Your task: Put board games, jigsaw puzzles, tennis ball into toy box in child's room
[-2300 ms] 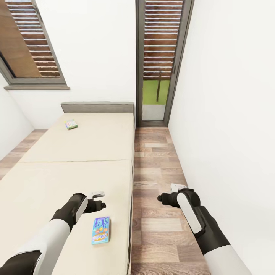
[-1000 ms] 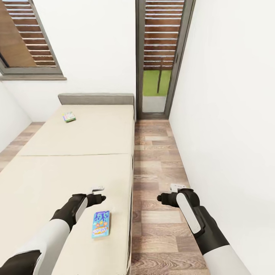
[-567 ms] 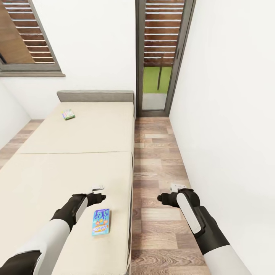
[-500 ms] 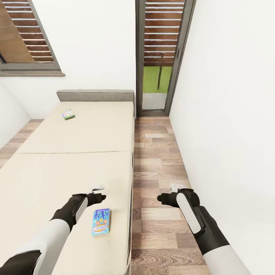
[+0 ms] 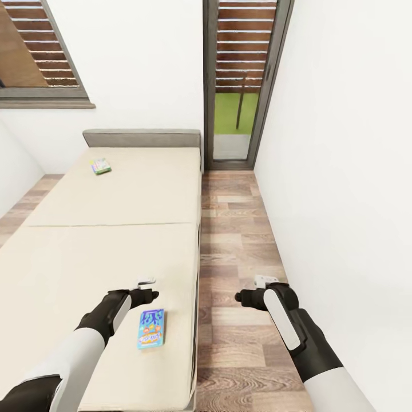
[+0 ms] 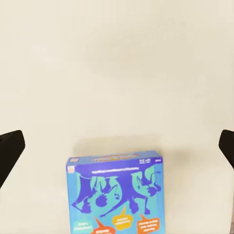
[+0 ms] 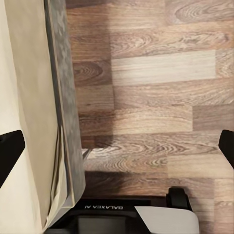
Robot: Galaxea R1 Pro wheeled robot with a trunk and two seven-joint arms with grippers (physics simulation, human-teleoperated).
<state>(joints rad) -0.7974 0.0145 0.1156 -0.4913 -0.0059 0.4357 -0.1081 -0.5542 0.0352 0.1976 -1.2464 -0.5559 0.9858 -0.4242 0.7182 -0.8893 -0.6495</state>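
Your left gripper (image 5: 150, 295) hovers wide open and empty above the bed (image 5: 114, 240), just beyond the blue board game (image 5: 151, 328). Your right gripper (image 5: 242, 296) hangs open and empty over the plank floor (image 5: 234, 240). A green-edged game box (image 5: 101, 166) lies near the headboard (image 5: 142, 138).

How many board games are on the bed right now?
2. A blue board game lies near the bed's right edge, just below the left gripper. A green-edged board game lies at the far end near the headboard. None appears hidden.
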